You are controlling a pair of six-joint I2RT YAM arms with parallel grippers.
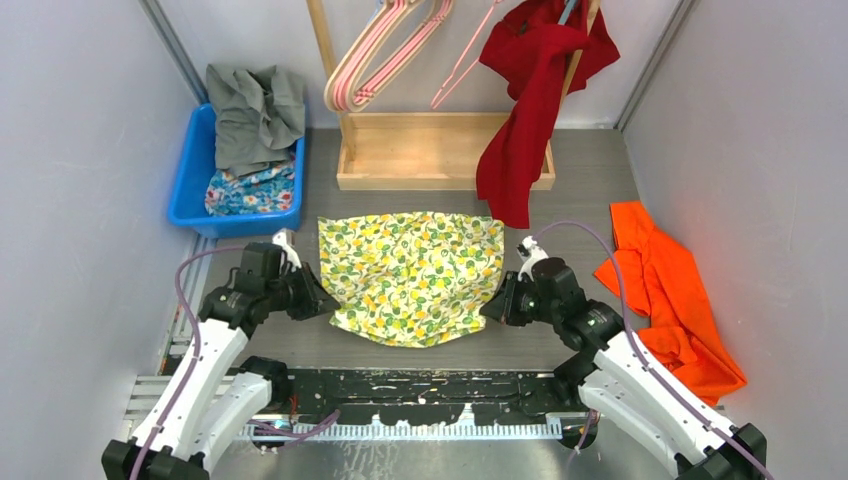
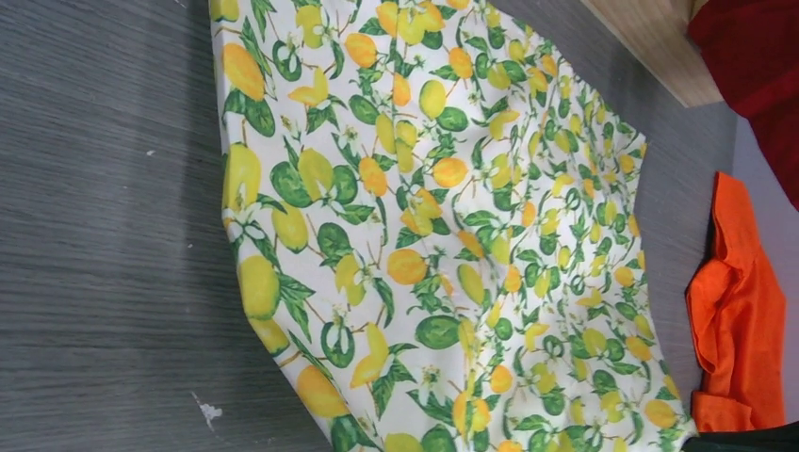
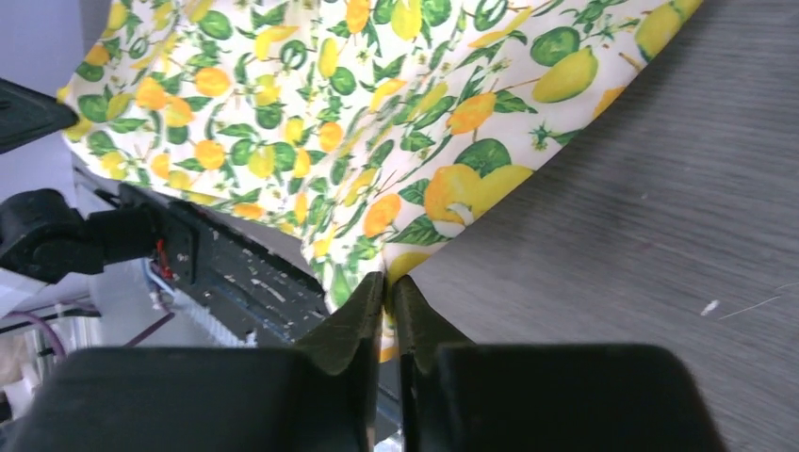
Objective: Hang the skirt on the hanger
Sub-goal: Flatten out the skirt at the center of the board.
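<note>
Nearest, the right jaws pinch the skirt (image 1: 415,275) by its edge, the left jaws' grip cannot be told, and it lies flat on the surface (image 1: 580,180), hangers (image 1: 345,100) unused.

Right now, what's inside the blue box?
A crumpled grey cloth lies on top, spilling over the back rim of the blue box. Under it, a blue flowery cloth peeks out at the front. Anything deeper is covered, so I cannot tell.
</note>
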